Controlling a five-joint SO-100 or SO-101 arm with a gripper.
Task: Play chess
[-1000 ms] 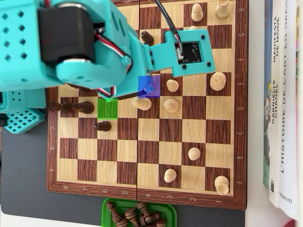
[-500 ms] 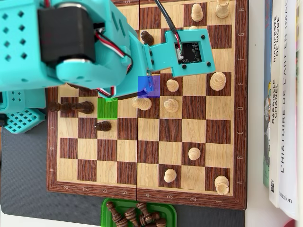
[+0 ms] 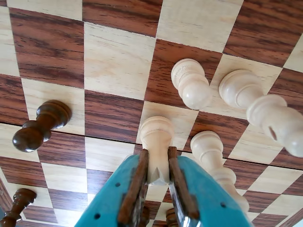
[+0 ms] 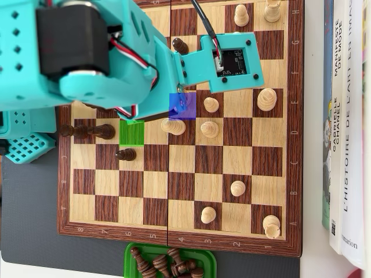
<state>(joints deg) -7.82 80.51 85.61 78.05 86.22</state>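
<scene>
Hand (image 3: 158, 182) is being clamped on the light knight (image 3: 156, 142), upright between its fingers; the green square (image 4: 131, 132) is sitting off to its overhead-view left.

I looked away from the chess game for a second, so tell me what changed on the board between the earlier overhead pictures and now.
Only the arm moved: its big upper section shifted slightly toward the left and top of the overhead view. No piece changed squares. In the wrist view the gripper is closed on a light knight. The dark pawn, the other light pieces, the green tray and the books stayed put.
</scene>
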